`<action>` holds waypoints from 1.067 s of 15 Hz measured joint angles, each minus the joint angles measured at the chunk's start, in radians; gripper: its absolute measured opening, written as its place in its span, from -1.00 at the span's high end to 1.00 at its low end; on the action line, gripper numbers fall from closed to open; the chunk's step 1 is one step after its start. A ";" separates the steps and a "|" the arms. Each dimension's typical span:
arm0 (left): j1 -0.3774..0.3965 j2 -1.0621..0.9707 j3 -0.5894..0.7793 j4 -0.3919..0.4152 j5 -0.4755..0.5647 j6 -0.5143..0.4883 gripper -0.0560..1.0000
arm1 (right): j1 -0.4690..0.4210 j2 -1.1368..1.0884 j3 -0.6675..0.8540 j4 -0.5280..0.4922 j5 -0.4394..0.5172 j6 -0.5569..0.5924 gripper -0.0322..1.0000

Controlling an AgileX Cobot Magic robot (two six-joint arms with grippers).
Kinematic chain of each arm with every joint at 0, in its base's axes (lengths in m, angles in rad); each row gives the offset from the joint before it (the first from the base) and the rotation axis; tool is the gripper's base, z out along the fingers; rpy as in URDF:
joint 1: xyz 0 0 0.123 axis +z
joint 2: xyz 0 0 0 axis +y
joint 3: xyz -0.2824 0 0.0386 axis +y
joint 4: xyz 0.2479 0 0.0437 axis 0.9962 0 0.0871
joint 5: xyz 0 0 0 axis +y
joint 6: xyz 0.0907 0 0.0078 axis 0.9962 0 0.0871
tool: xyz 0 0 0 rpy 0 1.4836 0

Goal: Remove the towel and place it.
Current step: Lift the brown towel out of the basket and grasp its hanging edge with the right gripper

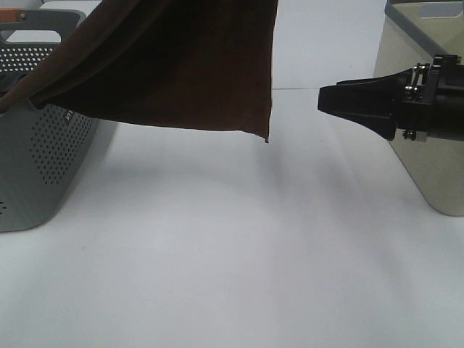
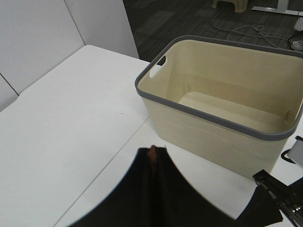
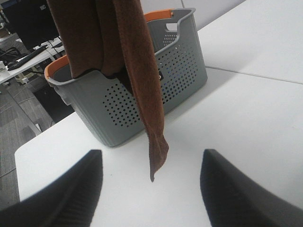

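The dark brown towel (image 1: 181,65) hangs lifted over the table, one end hanging free in front of the grey basket (image 1: 43,167) at the left, its free lower corner near the middle. In the left wrist view my left gripper (image 2: 152,151) is shut, with a sliver of brown towel (image 2: 152,160) pinched at the tips. My right gripper (image 1: 324,99) reaches in from the right, level with the towel's hanging edge and a short gap away. In the right wrist view its fingers (image 3: 71,189) stand apart around nothing, the towel (image 3: 142,85) dangling ahead of them.
A beige basket (image 1: 428,167) with a grey rim stands at the right edge behind my right arm; its inside (image 2: 227,99) looks bare. The grey basket (image 3: 184,71) has orange handles and perforated walls. White tabletop (image 1: 217,254) stretches between the baskets.
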 joint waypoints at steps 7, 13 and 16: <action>0.000 0.005 0.000 -0.005 -0.017 0.000 0.89 | 0.001 0.157 -0.112 0.008 -0.001 -0.010 -0.19; 0.000 0.032 0.000 -0.009 -0.024 -0.001 0.89 | 0.201 0.209 -0.194 0.010 -0.182 -0.011 -0.19; 0.000 0.032 0.000 -0.009 -0.027 -0.001 0.89 | 0.264 0.211 -0.194 0.008 -0.274 -0.011 -0.19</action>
